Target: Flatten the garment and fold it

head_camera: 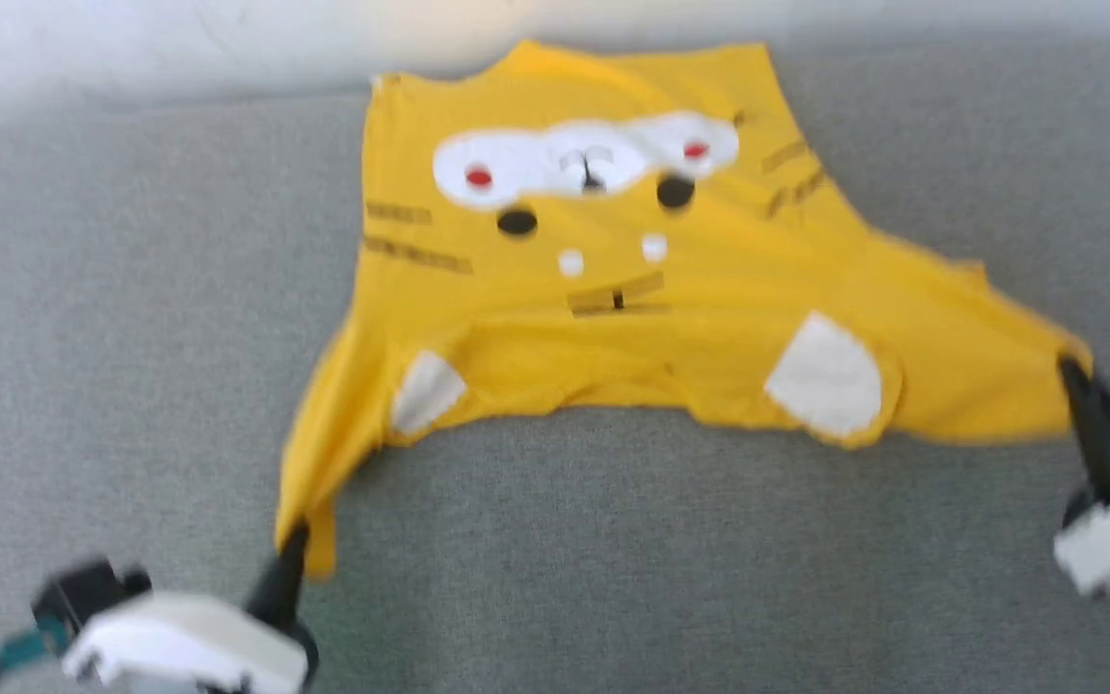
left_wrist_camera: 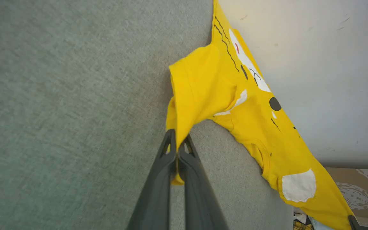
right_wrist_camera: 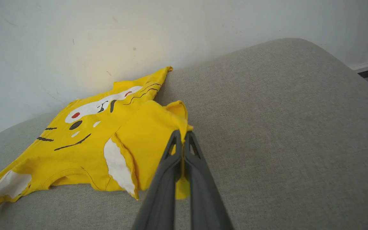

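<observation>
The garment (head_camera: 613, 280), a bright yellow T-shirt with white patches, black stripe marks and red dots, lies spread on a grey cushion with its collar toward me. My left gripper (head_camera: 290, 545) is shut on its left sleeve, stretched down to the lower left. My right gripper (head_camera: 1068, 371) is shut on the right sleeve at the far right. In the left wrist view the dark fingers (left_wrist_camera: 174, 150) pinch yellow cloth (left_wrist_camera: 203, 86). The right wrist view shows that gripper (right_wrist_camera: 181, 137) clamped on a sleeve hem of the garment (right_wrist_camera: 101, 127).
The grey cushioned surface (head_camera: 661, 540) runs wide in front of and beside the shirt. A white wall (right_wrist_camera: 107, 38) rises right behind the shirt's far edge. A cardboard box (left_wrist_camera: 359, 188) sits past the cushion's edge in the left wrist view.
</observation>
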